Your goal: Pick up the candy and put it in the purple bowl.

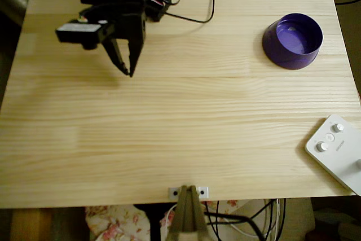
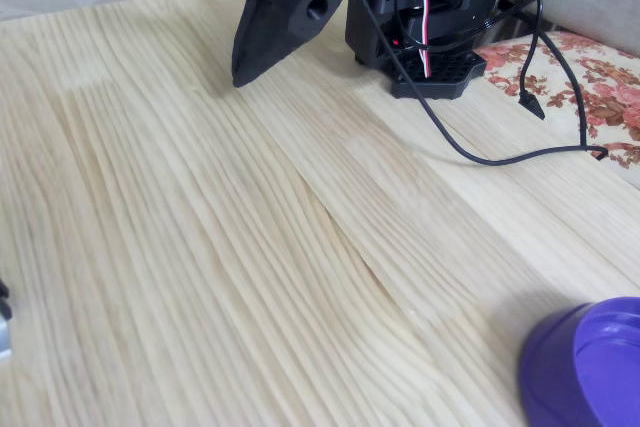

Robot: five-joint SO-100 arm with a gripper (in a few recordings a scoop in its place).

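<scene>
Black gripper (image 1: 127, 66) hangs above pale wood table (image 1: 180, 139), upper left in overhead view, tips drawn nearly together, nothing between them. Bowl (image 1: 293, 40) upper right, well apart. Small pale speck inside bowl could be candy or glare; cannot tell. No candy on bare wood. Judgement: confirm candy location first, then spread fingers before descent. White device (image 1: 338, 150) has faint print, unreadable.

Purple bowl (image 1: 293, 41) upright near table's far-right corner in overhead view, glossy inside.
</scene>
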